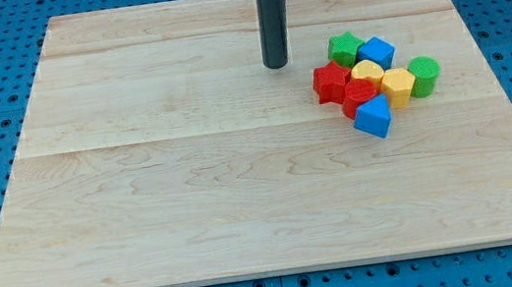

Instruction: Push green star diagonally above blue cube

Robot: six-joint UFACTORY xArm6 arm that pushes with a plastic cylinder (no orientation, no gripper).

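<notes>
The green star (344, 50) sits at the upper left of a tight cluster of blocks on the view's right. The blue cube (377, 52) touches it on its right. My tip (276, 64) stands on the board to the left of the green star, with a gap between them. It touches no block.
The cluster also holds a red star (331, 83), a yellow heart-like block (367, 72), a yellow hexagon (398, 87), a green cylinder (424, 76), a red block (362, 94) and a blue triangular block (373, 117). The wooden board (193, 191) lies on a blue pegboard.
</notes>
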